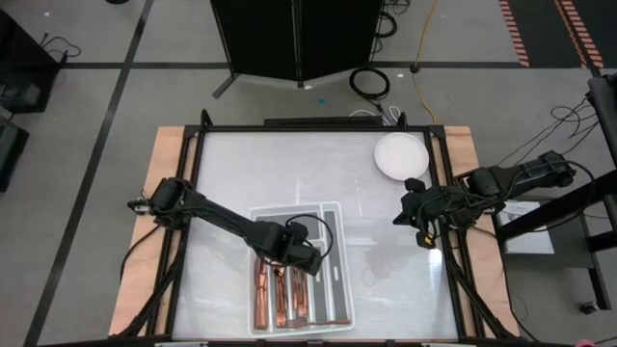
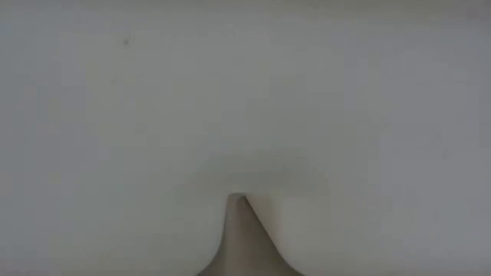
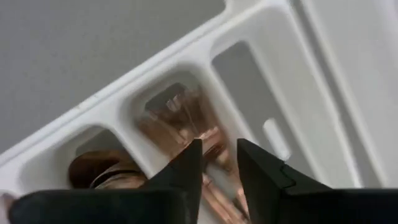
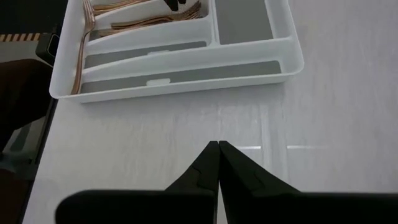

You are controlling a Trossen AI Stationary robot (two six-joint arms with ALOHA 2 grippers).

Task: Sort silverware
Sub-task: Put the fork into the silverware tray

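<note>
While the left gripper (image 1: 307,258) hangs narrowly parted over the tray (image 1: 339,207) | silverware (image 1: 280,294) lies directly beneath, long axes running near-to-far | right gripper (image 1: 413,214) pinched closed, empty, well right of tray | left arm nearer.

- I can't read any words, numbers, brand names or signs in any of my views.
- The white tray (image 4: 186,59) has no writing on it that I can make out.
- The white plate (image 1: 400,154), upper right in my top view, is plain too.
</note>
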